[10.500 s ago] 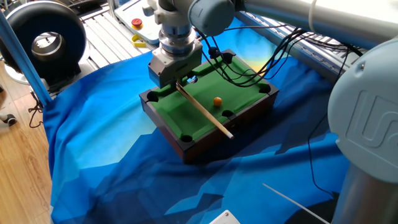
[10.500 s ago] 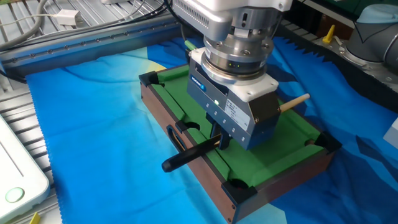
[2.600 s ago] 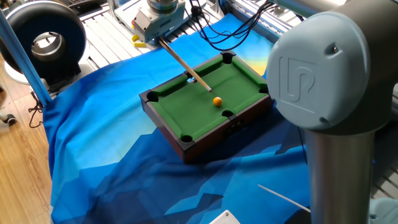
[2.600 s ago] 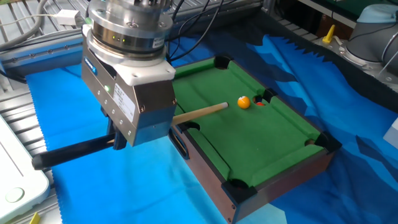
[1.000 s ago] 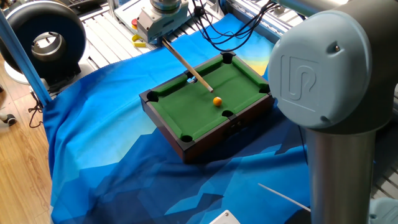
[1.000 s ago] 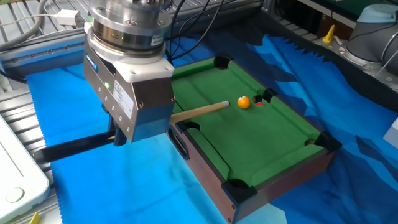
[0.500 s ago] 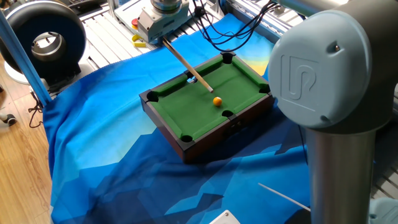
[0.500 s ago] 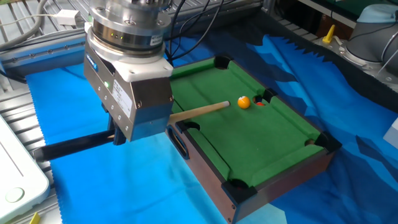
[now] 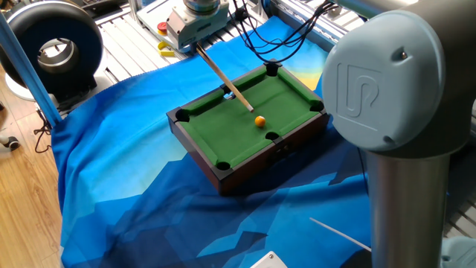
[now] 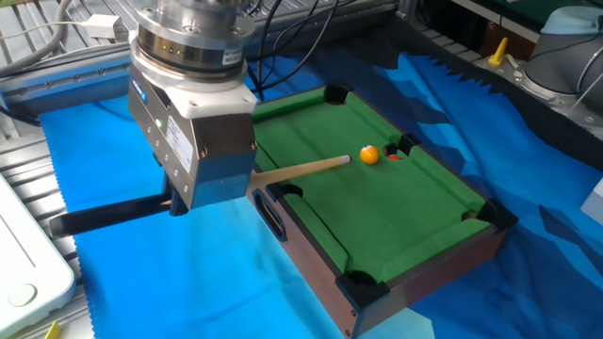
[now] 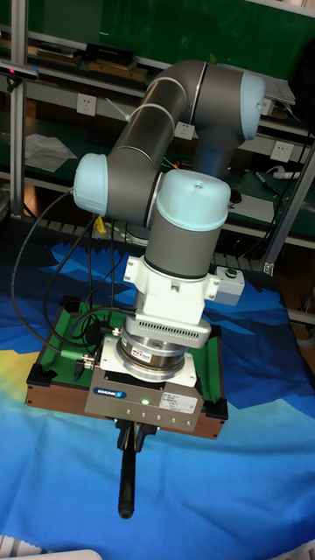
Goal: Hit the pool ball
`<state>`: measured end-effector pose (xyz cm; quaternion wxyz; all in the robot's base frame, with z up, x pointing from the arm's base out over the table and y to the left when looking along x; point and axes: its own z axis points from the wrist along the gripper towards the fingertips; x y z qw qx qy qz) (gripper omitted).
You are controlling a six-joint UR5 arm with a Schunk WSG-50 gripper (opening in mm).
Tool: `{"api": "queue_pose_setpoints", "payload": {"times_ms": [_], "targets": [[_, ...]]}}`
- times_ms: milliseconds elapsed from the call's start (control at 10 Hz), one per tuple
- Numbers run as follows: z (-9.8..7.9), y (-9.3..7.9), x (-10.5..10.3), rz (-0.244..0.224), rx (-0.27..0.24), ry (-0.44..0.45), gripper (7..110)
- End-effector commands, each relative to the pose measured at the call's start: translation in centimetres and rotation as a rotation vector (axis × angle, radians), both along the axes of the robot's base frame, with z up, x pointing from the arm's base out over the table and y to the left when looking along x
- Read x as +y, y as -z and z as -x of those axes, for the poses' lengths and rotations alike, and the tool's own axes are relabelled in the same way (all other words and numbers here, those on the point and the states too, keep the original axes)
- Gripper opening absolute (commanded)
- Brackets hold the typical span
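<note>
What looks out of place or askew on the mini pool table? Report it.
Nothing stands out. The small orange-yellow pool ball rests on the green felt mini pool table, near a side pocket. The wooden cue stick in the gripper points at it, tip just short.

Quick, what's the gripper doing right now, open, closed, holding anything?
Gripper: closed on the cue stick, tip just short of the pool ball.

The arm (image 11: 166,166) bends down over the near edge of the mini pool table (image 11: 52,350), whose green felt shows to the left of the wrist. Below the gripper (image 11: 131,435) a black cue handle (image 11: 128,477) points toward me across the blue cloth (image 11: 219,490). The jaws themselves are hidden.
</note>
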<state>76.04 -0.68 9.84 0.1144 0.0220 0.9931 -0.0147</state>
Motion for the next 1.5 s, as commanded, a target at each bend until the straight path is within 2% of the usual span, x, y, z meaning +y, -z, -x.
{"api": "queue_pose_setpoints", "payload": {"times_ms": [0,1400], "targets": [[0.13,0.00,-0.12,-0.019,0.001,0.023,7],[0.93,0.88,0.00,-0.041,0.003,0.049,7]]}}
